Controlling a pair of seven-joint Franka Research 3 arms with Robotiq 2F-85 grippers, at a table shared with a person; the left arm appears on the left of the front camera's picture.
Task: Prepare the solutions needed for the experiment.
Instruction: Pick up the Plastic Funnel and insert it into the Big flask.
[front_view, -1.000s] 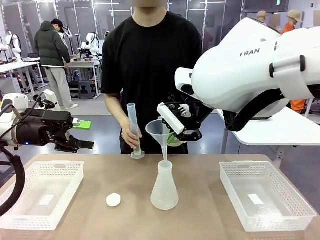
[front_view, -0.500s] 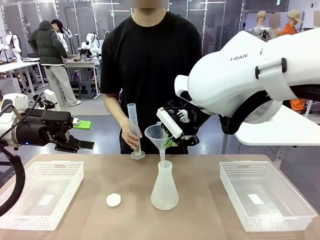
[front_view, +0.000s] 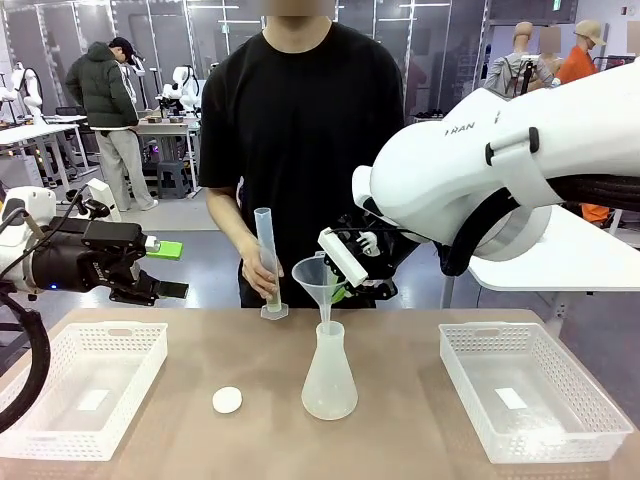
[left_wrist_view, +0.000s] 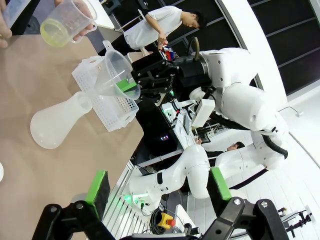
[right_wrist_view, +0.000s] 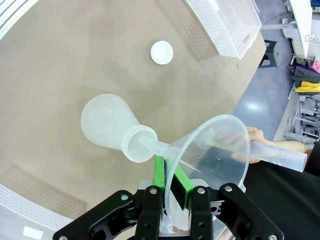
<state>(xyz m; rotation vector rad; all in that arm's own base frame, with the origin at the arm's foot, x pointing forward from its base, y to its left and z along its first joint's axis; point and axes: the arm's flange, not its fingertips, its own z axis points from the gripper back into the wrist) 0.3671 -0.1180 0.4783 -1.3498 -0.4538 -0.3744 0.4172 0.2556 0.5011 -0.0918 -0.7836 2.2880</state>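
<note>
Tan worktop (front_view: 180, 440) in a lab hall: your solution (front_view: 273, 294) is a shallow, pale yellow-green layer at the bottom of a clear measuring cylinder (front_view: 265, 235).
A person's hand (front_view: 260, 272) holds that cylinder upright at the far edge, just left of the funnel (front_view: 316, 272). Your right claw (front_view: 345, 285) is clenched on the funnel's rim, with the stem set into the neck of the translucent conical flask (front_view: 329, 375) at mid-worktop. Your left claw (front_view: 168, 270) hangs released near the far left corner, by the left basket (front_view: 100, 327). A white stopper disc (front_view: 227, 400) lies left of the flask, and a second basket (front_view: 560, 445) sits on the right.
</note>
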